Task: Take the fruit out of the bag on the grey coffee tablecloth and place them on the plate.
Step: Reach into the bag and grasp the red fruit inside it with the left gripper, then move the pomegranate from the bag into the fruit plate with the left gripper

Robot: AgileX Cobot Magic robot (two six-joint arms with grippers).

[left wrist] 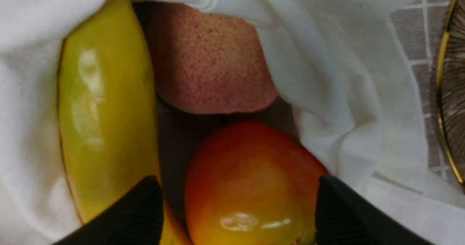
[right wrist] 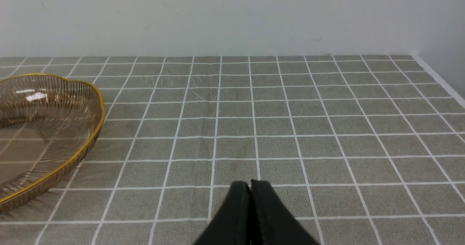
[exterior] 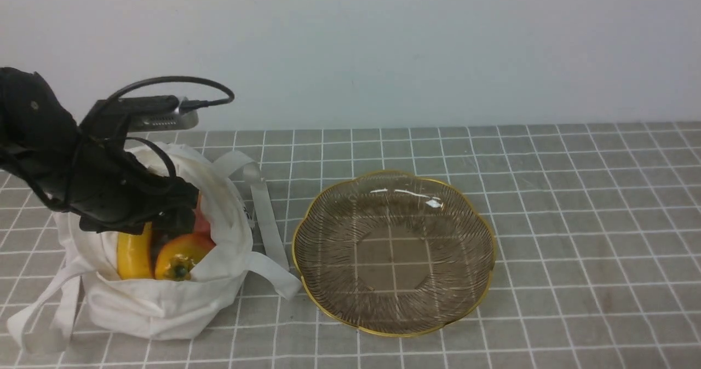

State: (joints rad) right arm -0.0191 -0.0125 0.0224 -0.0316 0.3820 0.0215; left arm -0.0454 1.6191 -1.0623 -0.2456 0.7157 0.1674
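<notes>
The white bag (exterior: 164,303) stands open on the grey coffee tablecloth (exterior: 547,194) at the left. Inside it lie the yellow banana (exterior: 134,254), the orange-red fruit (exterior: 183,254) and, partly hidden, the pink peach (exterior: 201,224). My left gripper (exterior: 170,221) reaches into the bag's mouth. In the left wrist view it (left wrist: 238,179) is open, with one finger on each side of the orange-red fruit (left wrist: 250,187), the banana (left wrist: 105,110) beside it and the peach (left wrist: 207,67) beyond. The plate (exterior: 298,237) sits right of the bag with nothing on it. My right gripper (right wrist: 250,184) is shut and holds nothing, above the cloth.
The bag's long strap handles (exterior: 268,210) lie on the cloth between bag and plate, and another loop hangs at the front left (exterior: 33,325). The plate's gold rim shows in the right wrist view (right wrist: 98,103). A pale wall stands behind the table.
</notes>
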